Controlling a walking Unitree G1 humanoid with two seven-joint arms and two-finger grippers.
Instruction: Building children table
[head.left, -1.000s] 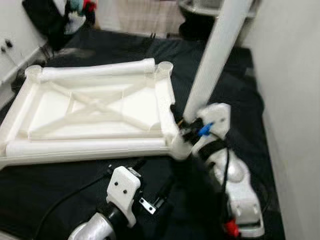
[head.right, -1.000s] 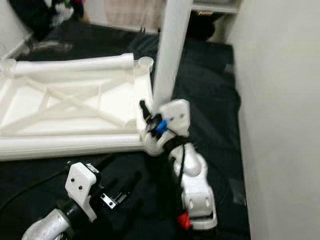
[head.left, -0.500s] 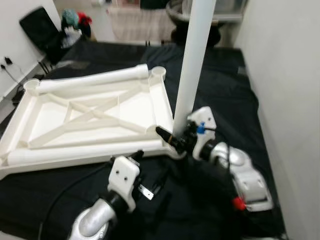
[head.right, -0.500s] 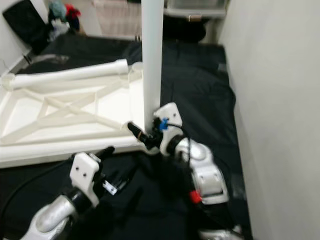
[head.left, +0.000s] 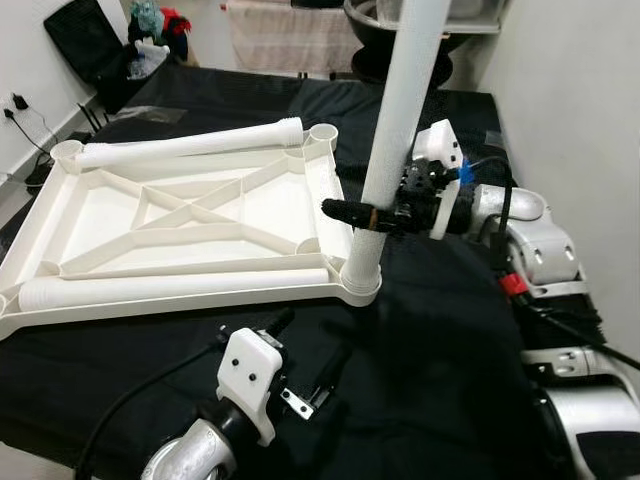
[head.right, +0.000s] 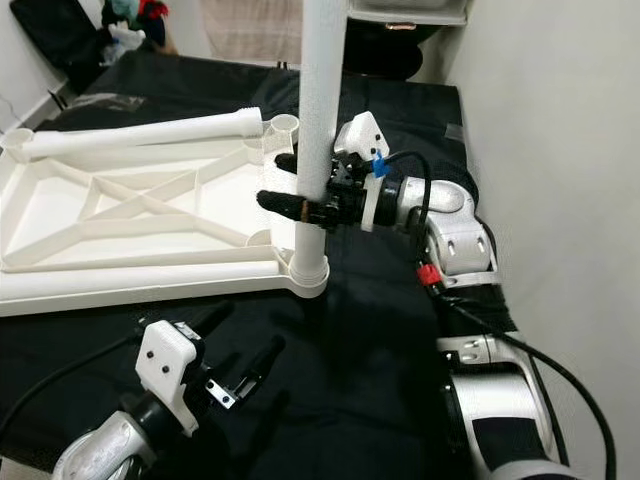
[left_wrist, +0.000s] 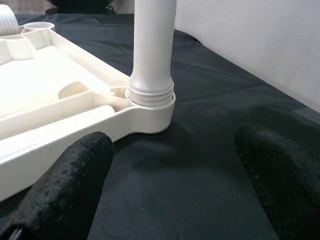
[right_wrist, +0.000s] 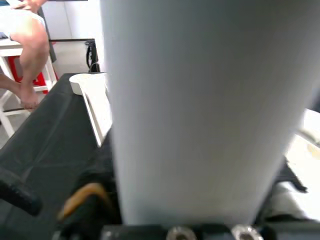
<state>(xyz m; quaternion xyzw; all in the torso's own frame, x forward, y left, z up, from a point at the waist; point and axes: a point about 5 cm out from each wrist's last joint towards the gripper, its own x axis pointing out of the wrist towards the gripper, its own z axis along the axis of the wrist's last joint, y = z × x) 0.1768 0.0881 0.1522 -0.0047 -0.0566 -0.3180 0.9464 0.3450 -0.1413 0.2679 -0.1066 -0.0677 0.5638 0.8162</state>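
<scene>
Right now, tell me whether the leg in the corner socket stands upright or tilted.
Roughly upright. The leg rises nearly straight from the tabletop's corner socket, with the right end effector closed around it.

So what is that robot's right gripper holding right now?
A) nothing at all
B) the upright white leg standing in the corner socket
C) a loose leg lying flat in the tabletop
B: the right gripper is clamped around the upright white leg, whose foot sits in the corner socket of the upturned tabletop.

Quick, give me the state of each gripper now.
Left gripper: open, holding nothing, low over the black cloth near the tabletop corner.
Right gripper: shut on the upright leg.
</scene>
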